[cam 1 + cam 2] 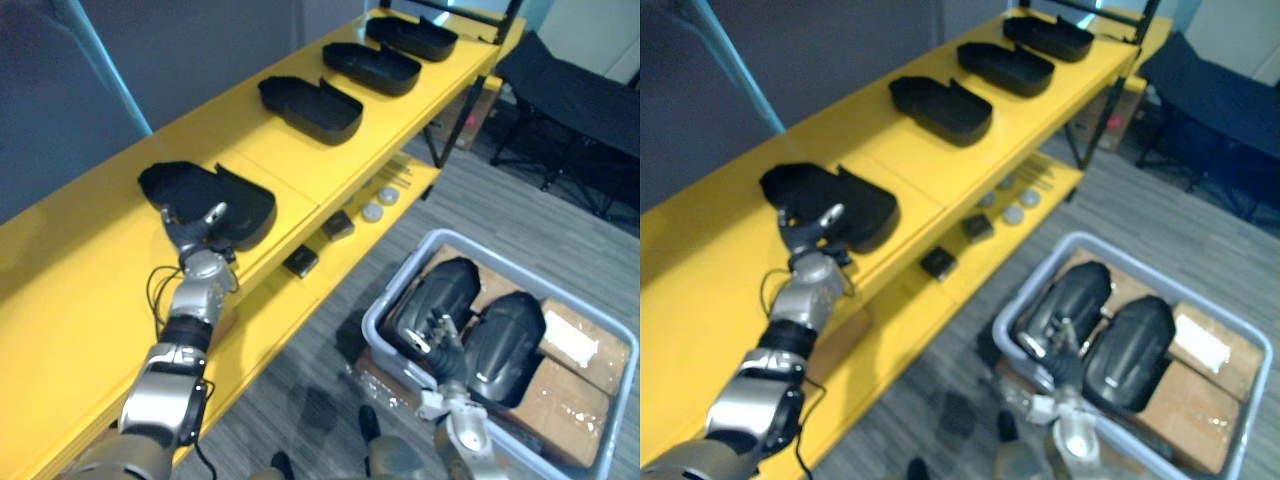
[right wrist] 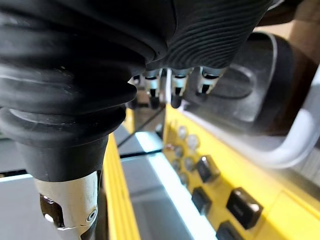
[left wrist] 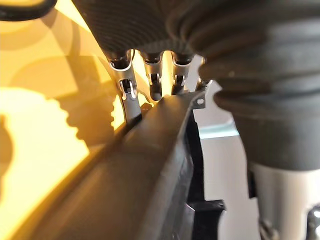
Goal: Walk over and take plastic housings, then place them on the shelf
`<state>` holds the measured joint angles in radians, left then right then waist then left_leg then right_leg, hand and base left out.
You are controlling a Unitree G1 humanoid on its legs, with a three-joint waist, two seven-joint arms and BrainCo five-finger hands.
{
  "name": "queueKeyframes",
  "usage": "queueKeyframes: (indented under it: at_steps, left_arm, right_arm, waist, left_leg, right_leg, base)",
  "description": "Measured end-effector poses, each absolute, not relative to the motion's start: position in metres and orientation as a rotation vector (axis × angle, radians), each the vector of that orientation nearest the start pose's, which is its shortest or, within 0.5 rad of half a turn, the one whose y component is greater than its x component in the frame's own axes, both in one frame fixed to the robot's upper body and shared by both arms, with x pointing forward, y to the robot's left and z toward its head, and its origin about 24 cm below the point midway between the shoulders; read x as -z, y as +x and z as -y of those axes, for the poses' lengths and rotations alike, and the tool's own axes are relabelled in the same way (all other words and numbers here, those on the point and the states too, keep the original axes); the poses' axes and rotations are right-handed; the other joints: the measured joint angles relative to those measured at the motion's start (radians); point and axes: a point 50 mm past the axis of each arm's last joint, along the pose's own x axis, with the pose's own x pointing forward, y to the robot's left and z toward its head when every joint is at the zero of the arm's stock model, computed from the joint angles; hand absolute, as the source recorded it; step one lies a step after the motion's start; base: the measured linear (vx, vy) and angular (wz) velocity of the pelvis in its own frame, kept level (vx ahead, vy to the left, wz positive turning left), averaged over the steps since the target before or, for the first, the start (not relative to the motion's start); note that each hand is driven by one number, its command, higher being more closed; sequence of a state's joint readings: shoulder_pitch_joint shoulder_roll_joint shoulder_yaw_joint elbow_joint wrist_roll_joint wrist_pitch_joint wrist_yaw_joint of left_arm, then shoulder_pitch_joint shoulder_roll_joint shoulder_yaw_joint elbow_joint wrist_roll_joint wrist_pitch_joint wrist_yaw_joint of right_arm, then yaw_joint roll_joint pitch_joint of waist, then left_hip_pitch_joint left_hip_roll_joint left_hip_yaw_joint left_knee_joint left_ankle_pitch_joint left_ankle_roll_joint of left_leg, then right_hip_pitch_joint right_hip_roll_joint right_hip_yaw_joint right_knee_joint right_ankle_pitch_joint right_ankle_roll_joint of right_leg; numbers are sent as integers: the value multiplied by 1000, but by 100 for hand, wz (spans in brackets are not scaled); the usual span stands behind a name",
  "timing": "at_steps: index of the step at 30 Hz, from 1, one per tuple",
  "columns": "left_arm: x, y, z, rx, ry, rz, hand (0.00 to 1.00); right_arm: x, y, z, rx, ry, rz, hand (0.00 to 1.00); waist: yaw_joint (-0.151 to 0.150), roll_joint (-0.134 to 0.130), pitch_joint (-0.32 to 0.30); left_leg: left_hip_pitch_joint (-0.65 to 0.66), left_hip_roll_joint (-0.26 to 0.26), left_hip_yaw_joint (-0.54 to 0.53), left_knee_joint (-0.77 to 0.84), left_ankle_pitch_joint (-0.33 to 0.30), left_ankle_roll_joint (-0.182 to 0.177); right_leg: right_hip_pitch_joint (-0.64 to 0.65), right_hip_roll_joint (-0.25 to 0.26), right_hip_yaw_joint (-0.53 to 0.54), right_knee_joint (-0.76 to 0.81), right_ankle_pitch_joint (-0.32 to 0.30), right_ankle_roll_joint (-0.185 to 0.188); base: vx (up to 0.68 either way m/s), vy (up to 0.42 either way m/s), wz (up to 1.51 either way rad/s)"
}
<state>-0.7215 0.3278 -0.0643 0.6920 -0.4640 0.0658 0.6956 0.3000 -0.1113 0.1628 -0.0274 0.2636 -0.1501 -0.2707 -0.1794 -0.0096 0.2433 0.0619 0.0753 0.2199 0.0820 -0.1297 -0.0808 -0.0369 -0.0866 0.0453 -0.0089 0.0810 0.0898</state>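
Four housings [image 1: 310, 108] on shelf [image 1: 90, 290]; L hand [image 1: 205, 232] at nearest [image 1: 245, 205], grip unclear; R hand [image 1: 442, 345] relaxed over bin [image 1: 374, 320].

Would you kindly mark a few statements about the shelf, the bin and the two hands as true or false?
1. Four black housings lie on top of the yellow shelf. True.
2. The grey bin is empty. False: it holds two housings.
3. The left hand is at the nearest shelf housing. True.
4. The right hand rests on the shelf. False: it is over the bin.
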Motion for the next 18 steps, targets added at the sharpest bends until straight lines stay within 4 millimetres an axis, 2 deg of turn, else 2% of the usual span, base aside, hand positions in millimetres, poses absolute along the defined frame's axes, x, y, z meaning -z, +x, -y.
queueKeyframes:
  at_steps: [6,10,14,18]
  left_arm:
    - [-111,373,-215,-595,-58,-69,0]
    - [-114,375,-209,-576,-25,-69,0]
    - [-116,376,-209,-606,-13,-84,0]
    - [-117,372,-214,-744,6,-99,0]
  right_arm:
    - [7,182,158,216,162,-171,0]
    - [9,180,154,202,166,-183,0]
    - [13,177,151,194,166,-205,0]
    - [22,172,146,197,162,-246,0]
  waist:
    - [0,-13,7]
    - [2,-19,11]
    - [0,-22,13]
    - [-4,-29,17]
  left_leg:
    - [4,1,3,13,-5,2]
    - [-13,3,3,56,-30,7]
    - [-15,5,4,72,-41,10]
    - [-25,11,0,99,-57,9]
  right_leg:
    - [5,0,5,4,0,0]
    - [7,-2,9,6,2,3]
    - [13,-2,10,6,2,3]
    - [20,0,8,2,2,3]
  base:
    - [-5,1,-2]
    - [0,6,-1]
    - [0,6,-1]
    - [0,0,0]
